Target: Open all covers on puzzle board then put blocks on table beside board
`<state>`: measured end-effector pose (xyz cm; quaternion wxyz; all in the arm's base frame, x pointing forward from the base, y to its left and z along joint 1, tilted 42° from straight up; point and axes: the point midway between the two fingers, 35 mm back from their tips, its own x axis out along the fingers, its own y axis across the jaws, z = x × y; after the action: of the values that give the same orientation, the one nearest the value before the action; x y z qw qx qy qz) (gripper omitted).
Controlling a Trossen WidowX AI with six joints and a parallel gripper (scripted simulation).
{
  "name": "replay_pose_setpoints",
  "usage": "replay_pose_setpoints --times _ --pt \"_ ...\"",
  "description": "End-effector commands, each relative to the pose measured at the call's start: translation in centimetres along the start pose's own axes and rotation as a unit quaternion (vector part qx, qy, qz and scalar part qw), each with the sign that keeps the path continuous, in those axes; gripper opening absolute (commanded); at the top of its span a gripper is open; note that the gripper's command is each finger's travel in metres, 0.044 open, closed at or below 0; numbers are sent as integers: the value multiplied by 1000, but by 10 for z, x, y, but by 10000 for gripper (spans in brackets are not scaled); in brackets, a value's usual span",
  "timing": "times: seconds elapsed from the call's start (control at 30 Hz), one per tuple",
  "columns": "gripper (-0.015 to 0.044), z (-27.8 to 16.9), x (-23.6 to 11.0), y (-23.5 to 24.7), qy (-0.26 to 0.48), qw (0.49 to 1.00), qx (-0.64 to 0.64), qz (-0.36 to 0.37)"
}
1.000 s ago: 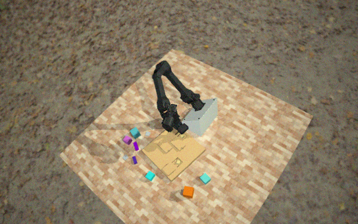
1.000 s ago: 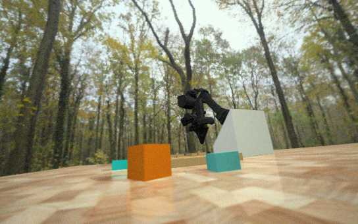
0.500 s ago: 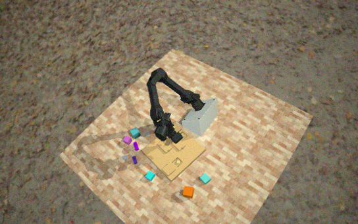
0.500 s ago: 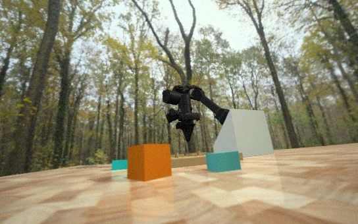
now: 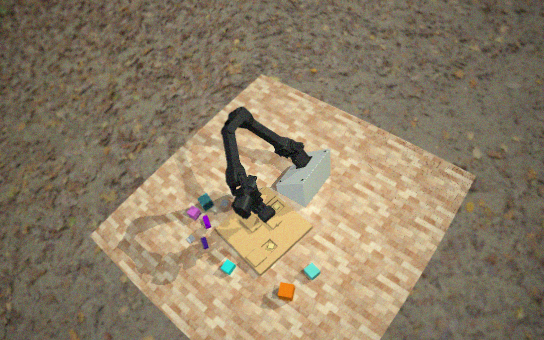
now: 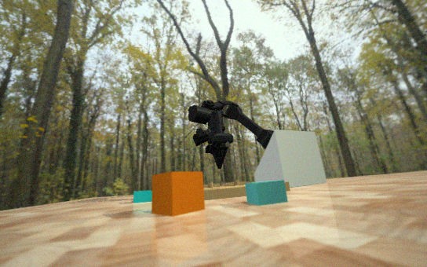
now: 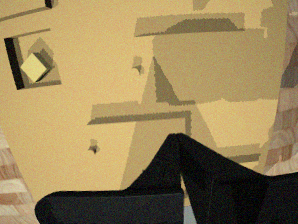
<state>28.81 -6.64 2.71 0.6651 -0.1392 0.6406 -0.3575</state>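
The tan puzzle board (image 5: 295,227) (image 6: 231,192) (image 7: 95,35) lies on the table. A pale yellow block (image 5: 270,245) (image 7: 33,67) sits in an uncovered square well in the board's outer part. A second pale block (image 5: 276,205) sits in a well nearer the base; the fingers hide that area in the wrist view. Two small knobs (image 7: 137,65) stand on the board among straight and L-shaped ledges. How far their covers stand open I cannot tell. My gripper (image 6: 220,167) (image 7: 175,140) is shut and empty, above the board, pointing down.
An orange cube (image 5: 286,291) (image 6: 177,193) and a cyan block (image 5: 312,271) (image 6: 267,192) lie off the board's front. Another cyan block (image 5: 228,267) (image 6: 142,196), a teal cube (image 5: 205,201), a pink block (image 5: 193,212) and purple pieces (image 5: 207,222) lie left. The grey base (image 5: 303,181) (image 6: 300,159) stands behind.
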Motion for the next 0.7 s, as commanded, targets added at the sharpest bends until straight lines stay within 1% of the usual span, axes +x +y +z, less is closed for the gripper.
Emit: replay_pose_setpoints --times 0.0,0.67 --pt "0 1 0 0 0 1000 -3 0" --pt "0 1 2 0 0 1000 -3 0"
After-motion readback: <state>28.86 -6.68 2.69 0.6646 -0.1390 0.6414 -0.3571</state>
